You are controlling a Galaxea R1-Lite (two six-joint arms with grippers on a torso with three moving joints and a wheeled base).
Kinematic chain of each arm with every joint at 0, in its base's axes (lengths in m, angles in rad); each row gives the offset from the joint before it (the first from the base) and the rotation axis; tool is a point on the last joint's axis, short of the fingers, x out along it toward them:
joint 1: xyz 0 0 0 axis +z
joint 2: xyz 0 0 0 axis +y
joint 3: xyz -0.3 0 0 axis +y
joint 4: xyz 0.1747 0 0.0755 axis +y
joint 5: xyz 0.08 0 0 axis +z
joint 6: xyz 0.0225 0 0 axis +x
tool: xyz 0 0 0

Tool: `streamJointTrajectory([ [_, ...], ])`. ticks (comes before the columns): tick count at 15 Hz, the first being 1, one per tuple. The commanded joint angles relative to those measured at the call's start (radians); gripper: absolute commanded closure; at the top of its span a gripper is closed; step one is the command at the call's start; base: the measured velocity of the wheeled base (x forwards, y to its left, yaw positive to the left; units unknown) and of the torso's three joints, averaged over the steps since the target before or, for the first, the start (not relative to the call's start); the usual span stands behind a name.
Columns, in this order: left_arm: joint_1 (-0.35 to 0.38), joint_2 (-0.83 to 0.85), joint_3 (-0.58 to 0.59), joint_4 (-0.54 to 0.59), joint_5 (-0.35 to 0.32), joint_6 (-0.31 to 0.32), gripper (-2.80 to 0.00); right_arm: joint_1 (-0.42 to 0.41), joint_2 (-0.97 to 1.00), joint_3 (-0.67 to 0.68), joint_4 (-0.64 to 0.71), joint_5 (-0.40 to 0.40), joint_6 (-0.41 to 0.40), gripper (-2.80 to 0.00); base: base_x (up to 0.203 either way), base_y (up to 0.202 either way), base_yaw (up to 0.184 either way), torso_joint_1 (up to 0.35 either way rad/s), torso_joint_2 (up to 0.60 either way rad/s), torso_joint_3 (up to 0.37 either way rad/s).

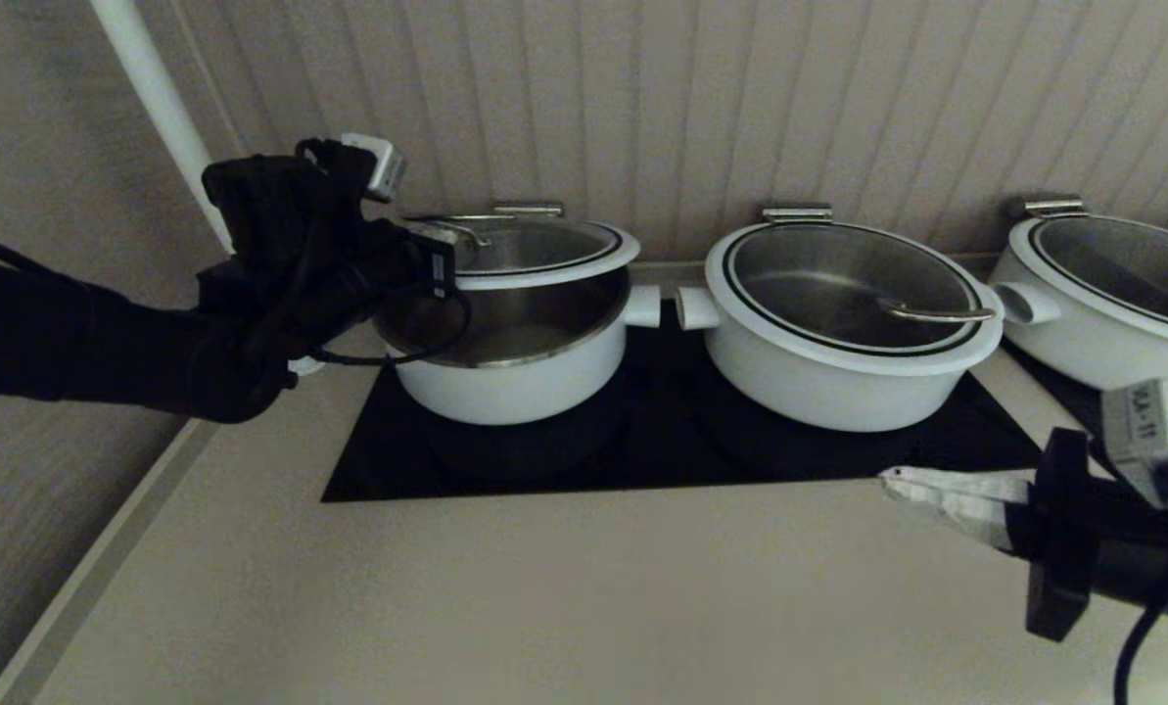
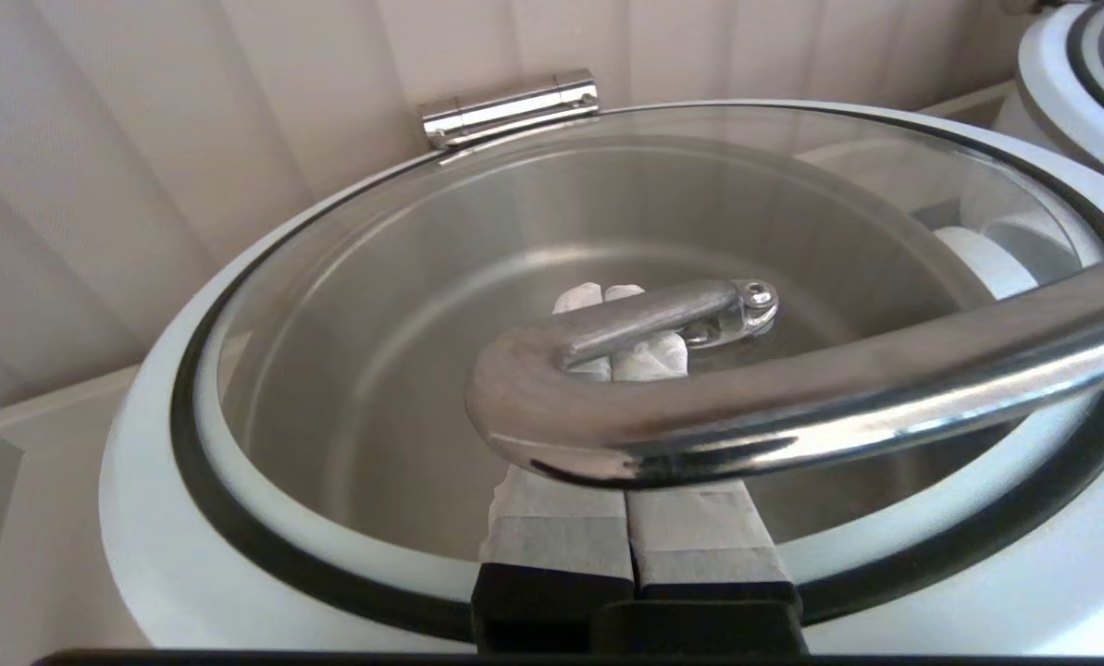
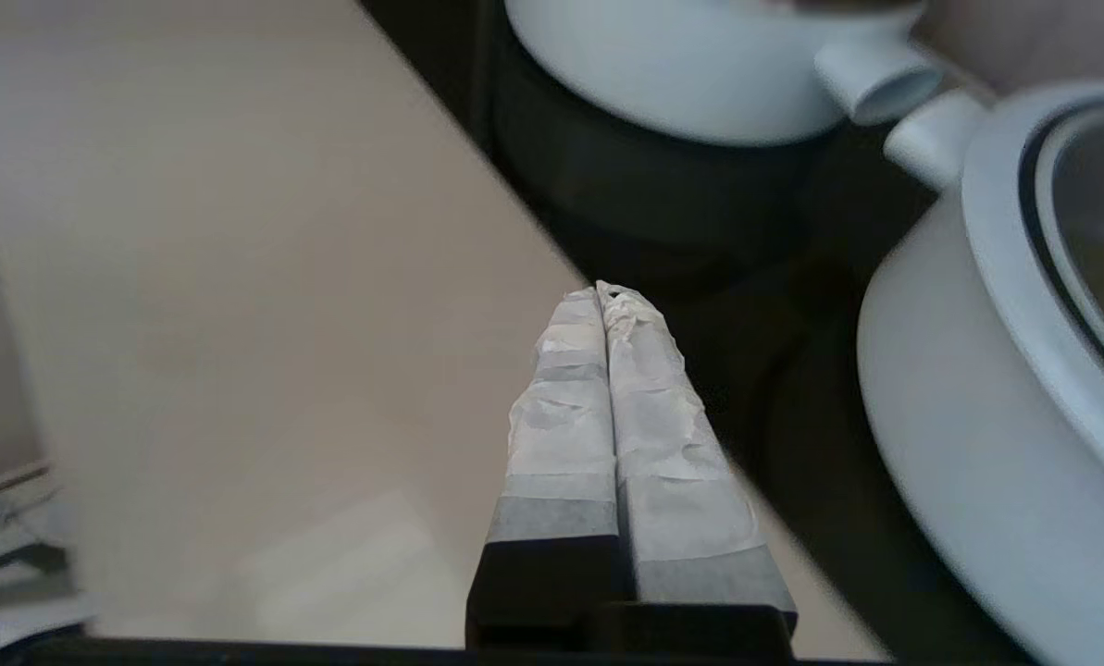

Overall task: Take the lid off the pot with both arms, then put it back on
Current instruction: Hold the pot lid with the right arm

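Observation:
The pot (image 1: 515, 387) stands at the left of the black hob, its steel inner bowl showing under the raised lid (image 1: 544, 262). The lid is held up off the rim at the front, with its back edge near the steel hinge bracket (image 1: 528, 209). My left gripper (image 2: 607, 298) is shut; its taped fingers (image 2: 690, 527) reach under the lid's wire loop handle (image 2: 774, 398), which rests across them. In the head view the left gripper (image 1: 435, 247) is at the lid's left side. My right gripper (image 1: 892, 480) is shut and empty, low over the counter at the front right, apart from the pot.
A wider flaring pot (image 1: 838, 372) with its lid on stands beside the pot, stub handles almost touching. Another one (image 1: 1093, 313) is at the far right. The black hob (image 1: 642, 450) ends just before my right gripper (image 3: 601, 291). Beige counter (image 1: 544, 597) lies in front, a ribbed wall behind.

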Motion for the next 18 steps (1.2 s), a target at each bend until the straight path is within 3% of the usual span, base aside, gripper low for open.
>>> streamJointTrajectory([
  [1, 0.0, 0.012, -0.014, -0.005, 0.0, 0.0, 0.0, 0.022, 0.096, -0.057, -0.011, 0.005, 0.003, 0.0, 0.0, 0.0, 0.0, 0.0, 0.0, 0.0],
  [9, 0.0, 0.017, -0.016, -0.005, 0.001, 0.0, 0.0, 0.147, 0.26, -0.209, -0.07, 0.007, 0.006, 0.0, 0.0, 0.0, 0.0, 0.0, 0.0, 0.0],
  [18, 0.0, 0.023, -0.016, -0.006, 0.001, 0.0, 0.0, 0.191, 0.384, -0.307, -0.175, 0.005, 0.006, 0.0, 0.0, 0.0, 0.0, 0.0, 0.0, 0.0],
])
